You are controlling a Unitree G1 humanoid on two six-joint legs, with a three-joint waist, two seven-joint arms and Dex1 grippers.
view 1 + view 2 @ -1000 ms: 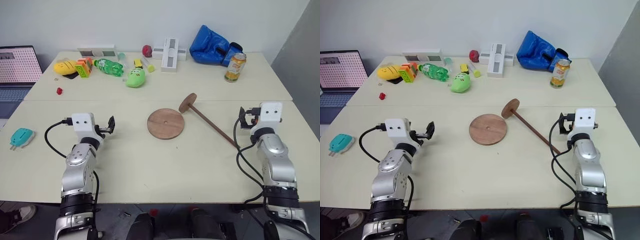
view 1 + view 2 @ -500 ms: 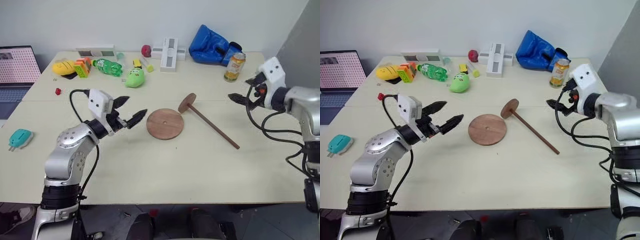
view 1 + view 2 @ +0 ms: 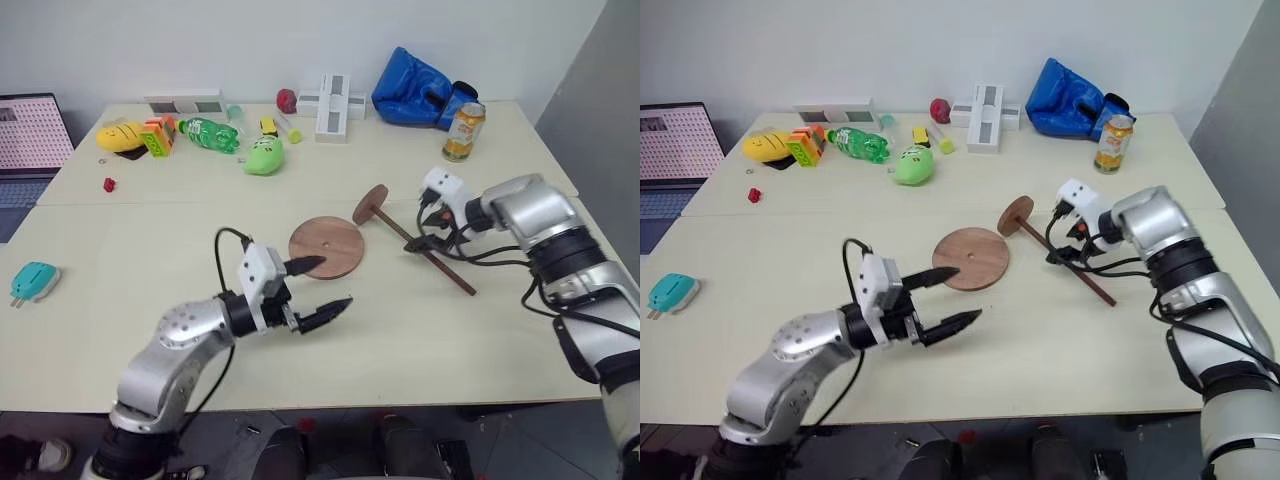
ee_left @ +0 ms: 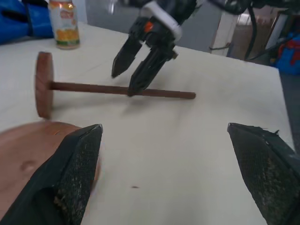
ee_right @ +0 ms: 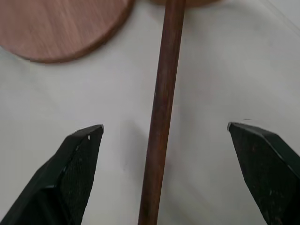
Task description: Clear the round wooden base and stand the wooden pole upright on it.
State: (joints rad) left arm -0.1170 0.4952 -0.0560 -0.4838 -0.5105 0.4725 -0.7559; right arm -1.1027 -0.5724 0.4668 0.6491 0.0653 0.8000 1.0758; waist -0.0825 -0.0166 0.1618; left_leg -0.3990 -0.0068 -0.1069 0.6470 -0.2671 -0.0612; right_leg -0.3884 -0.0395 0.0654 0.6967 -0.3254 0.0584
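The round wooden base [image 3: 326,247] lies flat mid-table with its small centre hole showing and nothing on it. To its right the wooden pole [image 3: 430,257] lies on the table, its small end disc [image 3: 371,204] standing on edge by the base's rim. My right gripper [image 3: 424,232] points down over the pole's middle and is open. In the right wrist view the pole [image 5: 161,117] runs between its spread fingers. My left gripper [image 3: 335,282] is open and level, just in front of the base's near edge, holding nothing. The left wrist view shows the base [image 4: 28,154], the pole [image 4: 117,89] and the right gripper [image 4: 136,70].
Along the back stand a yellow toy [image 3: 120,135], a green bottle [image 3: 212,133], a green toy [image 3: 265,157], white blocks [image 3: 330,95], a blue glove [image 3: 420,95] and a can [image 3: 460,132]. A laptop [image 3: 30,135] and a teal object [image 3: 32,278] sit far left.
My right gripper swung left and tipped downward onto the pole's middle. My left gripper moved right and toward me, to the base's near edge. Base and pole have not moved.
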